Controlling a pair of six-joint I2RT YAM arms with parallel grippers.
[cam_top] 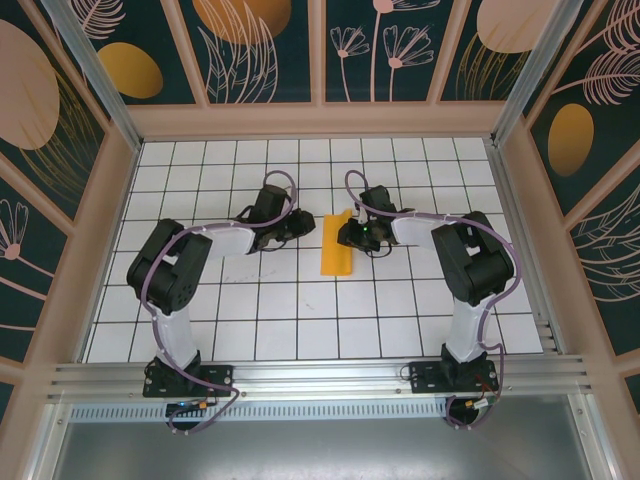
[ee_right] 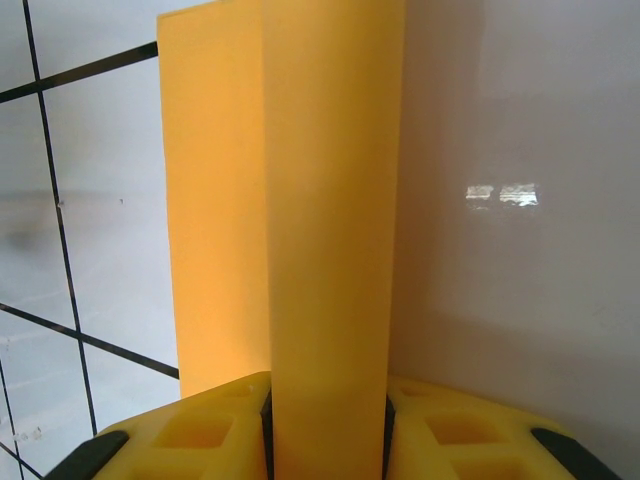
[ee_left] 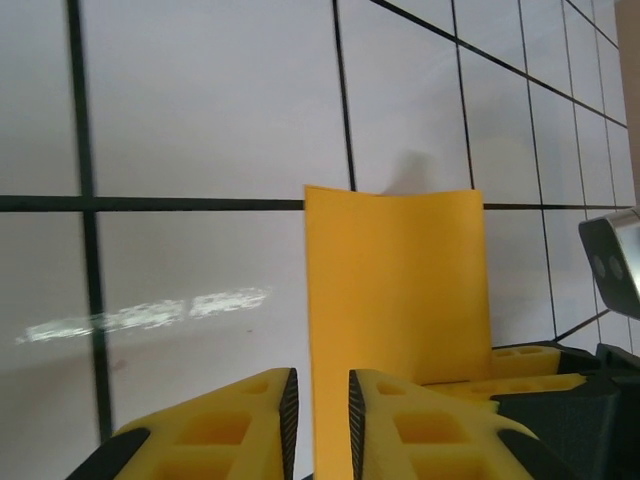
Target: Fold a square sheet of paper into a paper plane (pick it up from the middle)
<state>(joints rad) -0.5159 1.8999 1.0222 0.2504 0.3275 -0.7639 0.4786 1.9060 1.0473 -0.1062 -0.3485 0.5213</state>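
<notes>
White grid-tiled table (cam_top: 250, 330), boxed in by teal wall panels (cam_top: 260, 50) painted with orange ovals and leaf outlines. Both arm bases are seen at the bottom of the top view, with the arms bent in toward the frame centre.

The square sheet of paper (cam_top: 336, 245) is found at the centre of the top view. It is already folded to a narrow orange-yellow strip running top to bottom, between the two grippers.

Right gripper (cam_top: 348, 236): placed against the strip's right edge, near its upper half. In the right wrist view a raised fold of the paper (ee_right: 300, 200) is seen clamped between the yellow fingers (ee_right: 430, 440). The gap at the bottom centre (ee_right: 328, 430) is filled by it, and both pads are touching it. A flatter layer is spread to the left of the fold.

Left gripper (cam_top: 303, 224): placed just left of the strip's upper end. In the left wrist view the jaws (ee_left: 322, 420) are nearly together, and the paper's (ee_left: 400, 290) left edge runs down between them. A thin white sliver is left at the left pad, so whether the edge is actually pinched cannot be told. One of the right gripper's yellow fingers (ee_left: 530, 362) is visible at the lower right, on the paper.
</notes>
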